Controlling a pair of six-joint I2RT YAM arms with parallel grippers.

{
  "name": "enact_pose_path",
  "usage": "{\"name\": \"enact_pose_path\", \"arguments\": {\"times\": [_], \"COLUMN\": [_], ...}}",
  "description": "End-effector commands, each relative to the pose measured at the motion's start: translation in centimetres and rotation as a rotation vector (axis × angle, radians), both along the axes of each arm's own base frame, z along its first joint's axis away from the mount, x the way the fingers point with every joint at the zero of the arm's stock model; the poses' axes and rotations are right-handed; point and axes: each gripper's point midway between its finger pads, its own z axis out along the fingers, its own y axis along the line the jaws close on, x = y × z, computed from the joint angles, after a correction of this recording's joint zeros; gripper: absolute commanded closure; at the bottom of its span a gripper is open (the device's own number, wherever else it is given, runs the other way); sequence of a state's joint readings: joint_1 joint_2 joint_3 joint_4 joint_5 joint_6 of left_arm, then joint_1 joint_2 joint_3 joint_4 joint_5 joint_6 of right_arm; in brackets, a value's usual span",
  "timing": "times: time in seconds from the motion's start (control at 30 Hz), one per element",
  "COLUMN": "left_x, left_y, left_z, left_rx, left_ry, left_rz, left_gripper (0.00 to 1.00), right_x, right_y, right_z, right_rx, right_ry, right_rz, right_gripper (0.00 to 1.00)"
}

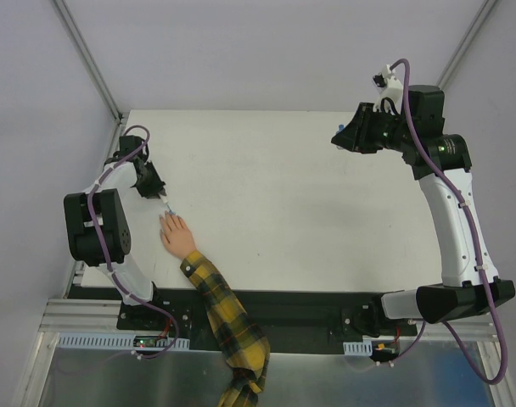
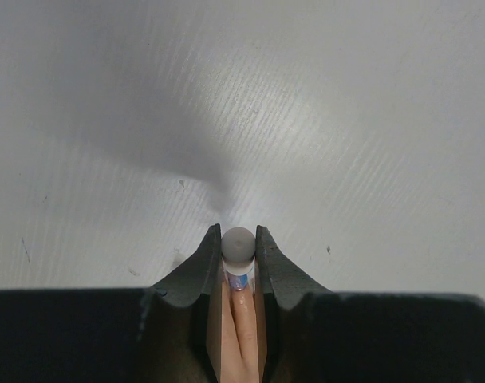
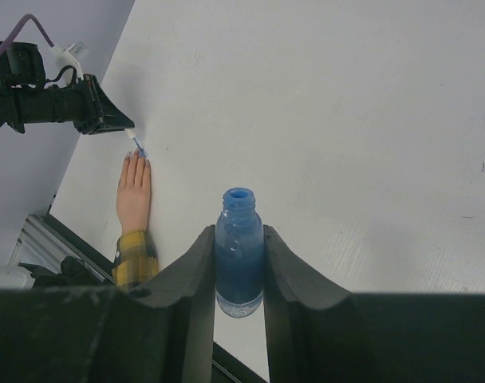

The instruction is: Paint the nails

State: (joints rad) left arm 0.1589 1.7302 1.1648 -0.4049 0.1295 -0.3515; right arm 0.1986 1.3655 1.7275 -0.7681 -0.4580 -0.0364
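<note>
A small peach hand with a yellow-and-black plaid sleeve lies flat at the table's left. My left gripper is shut on the grey-capped polish brush, just beyond the fingertips. In the left wrist view the brush's blue-tinted tip sits over a fingertip of the hand; the nails themselves are too small to make out. My right gripper hovers at the far right, shut on an open bottle of blue polish. The right wrist view also shows the hand and brush.
The white table spreads between the arms. Its left edge runs close beside the left gripper. A black rail and the arm bases line the near edge.
</note>
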Motion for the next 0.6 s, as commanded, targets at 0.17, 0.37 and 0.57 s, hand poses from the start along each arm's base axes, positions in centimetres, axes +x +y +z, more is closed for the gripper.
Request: {"name": "enact_pose_path", "arguments": {"times": [0.17, 0.37, 0.57], "left_x": [0.35, 0.48, 0.40], "left_y": [0.65, 1.05, 1.29], "left_z": [-0.25, -0.01, 0.09], "left_rx": [0.013, 0.030, 0.031], "left_ry": [0.012, 0.006, 0.004], "left_rz": [0.010, 0.014, 0.017], "left_gripper": [1.00, 1.00, 1.00], "right_x": [0.13, 0.14, 0.08], "right_y": [0.07, 0.12, 0.17], "right_z": [1.32, 1.22, 1.16], "right_rx": [0.023, 0.024, 0.025], "right_ry": [-0.037, -0.034, -0.031], "right_rz": [0.003, 0.005, 0.006], "right_gripper": [0.99, 0.99, 1.00]}}
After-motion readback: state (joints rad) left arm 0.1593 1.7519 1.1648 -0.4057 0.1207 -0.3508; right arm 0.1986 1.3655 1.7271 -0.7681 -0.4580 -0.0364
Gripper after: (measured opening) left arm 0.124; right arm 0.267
